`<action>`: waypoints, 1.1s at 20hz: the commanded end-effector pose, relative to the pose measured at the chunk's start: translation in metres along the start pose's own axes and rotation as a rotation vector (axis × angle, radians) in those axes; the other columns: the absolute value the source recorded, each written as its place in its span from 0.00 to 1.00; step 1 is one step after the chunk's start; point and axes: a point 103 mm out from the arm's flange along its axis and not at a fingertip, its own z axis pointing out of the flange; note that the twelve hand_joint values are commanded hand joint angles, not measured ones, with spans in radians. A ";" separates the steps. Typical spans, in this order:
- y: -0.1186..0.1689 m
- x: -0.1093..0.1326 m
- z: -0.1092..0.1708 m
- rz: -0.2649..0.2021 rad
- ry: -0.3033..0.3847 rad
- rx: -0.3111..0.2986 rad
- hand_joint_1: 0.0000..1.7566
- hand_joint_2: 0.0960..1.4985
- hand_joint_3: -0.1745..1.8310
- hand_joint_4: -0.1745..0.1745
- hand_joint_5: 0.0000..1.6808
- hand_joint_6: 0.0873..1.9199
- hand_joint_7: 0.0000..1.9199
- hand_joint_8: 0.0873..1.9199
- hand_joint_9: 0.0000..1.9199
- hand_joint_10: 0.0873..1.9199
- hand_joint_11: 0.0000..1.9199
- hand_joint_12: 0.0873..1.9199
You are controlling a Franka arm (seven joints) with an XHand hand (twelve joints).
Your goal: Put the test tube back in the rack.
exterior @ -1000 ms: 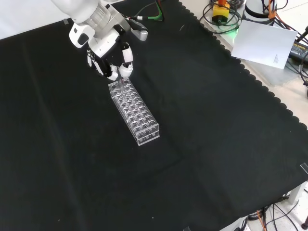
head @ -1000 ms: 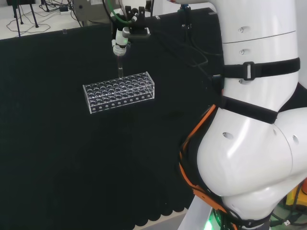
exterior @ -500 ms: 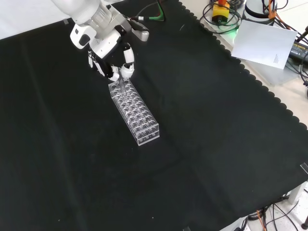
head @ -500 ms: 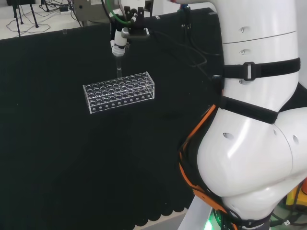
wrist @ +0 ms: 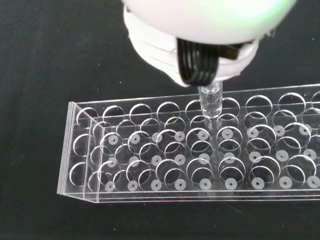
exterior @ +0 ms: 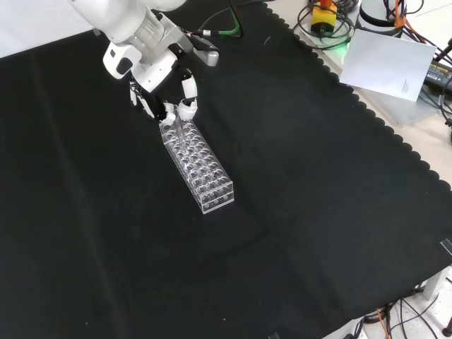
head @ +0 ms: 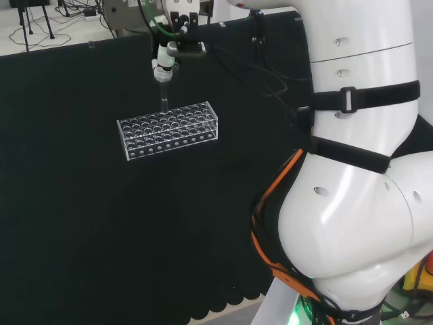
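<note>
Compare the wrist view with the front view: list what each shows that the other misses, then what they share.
Wrist view alone: the rack's individual holes up close, and the clear test tube standing upright over the rack's far rows; whether its tip sits in a hole cannot be told.

Front view alone: the rack's whole length on the black cloth, the hand curled over the rack's upper end, the white arm link, and a paper sheet beyond the cloth's edge.

Both: the clear rack on black cloth, with the hand above it.
</note>
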 end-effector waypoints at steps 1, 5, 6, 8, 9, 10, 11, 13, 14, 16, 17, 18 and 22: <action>0.001 -0.002 0.000 -0.003 0.005 0.001 0.82 0.32 0.46 0.00 0.81 0.23 0.74 0.34 0.78 0.00 0.43 0.61; 0.001 -0.004 -0.001 -0.002 0.007 -0.001 0.82 0.32 0.46 0.00 0.81 0.23 0.74 0.34 0.78 0.00 0.43 0.61; 0.002 -0.004 -0.002 0.000 0.007 -0.002 0.82 0.32 0.46 0.00 0.81 0.23 0.74 0.34 0.78 0.00 0.43 0.61; 0.002 -0.005 -0.002 0.003 0.007 -0.002 0.82 0.32 0.46 0.00 0.81 0.23 0.74 0.34 0.78 0.00 0.43 0.61; 0.002 -0.006 -0.003 0.005 0.007 -0.002 0.82 0.32 0.46 0.00 0.81 0.23 0.74 0.34 0.78 0.00 0.43 0.61; 0.002 -0.006 -0.003 0.007 0.008 0.001 0.82 0.32 0.46 0.00 0.81 0.23 0.74 0.34 0.78 0.00 0.43 0.61; 0.004 -0.008 -0.004 0.007 0.008 0.005 0.82 0.32 0.46 0.00 0.81 0.23 0.74 0.34 0.78 0.00 0.43 0.61; 0.005 -0.014 -0.008 0.008 0.005 0.005 0.82 0.32 0.46 0.00 0.81 0.23 0.74 0.34 0.78 0.00 0.43 0.61; 0.005 -0.016 -0.008 0.011 0.002 0.003 0.82 0.32 0.46 0.00 0.81 0.23 0.74 0.34 0.78 0.00 0.43 0.61; 0.004 -0.017 -0.007 0.018 -0.005 -0.001 0.82 0.32 0.46 0.00 0.81 0.23 0.74 0.34 0.78 0.00 0.43 0.61; 0.004 -0.017 -0.007 0.020 -0.005 0.000 0.82 0.32 0.46 0.00 0.81 0.23 0.74 0.34 0.78 0.00 0.43 0.61; 0.004 -0.016 -0.006 0.022 -0.006 0.001 0.82 0.32 0.46 0.00 0.81 0.23 0.74 0.34 0.78 0.00 0.43 0.61; 0.004 -0.017 -0.003 0.021 0.004 0.010 0.82 0.32 0.46 0.00 0.81 0.23 0.74 0.34 0.78 0.00 0.43 0.61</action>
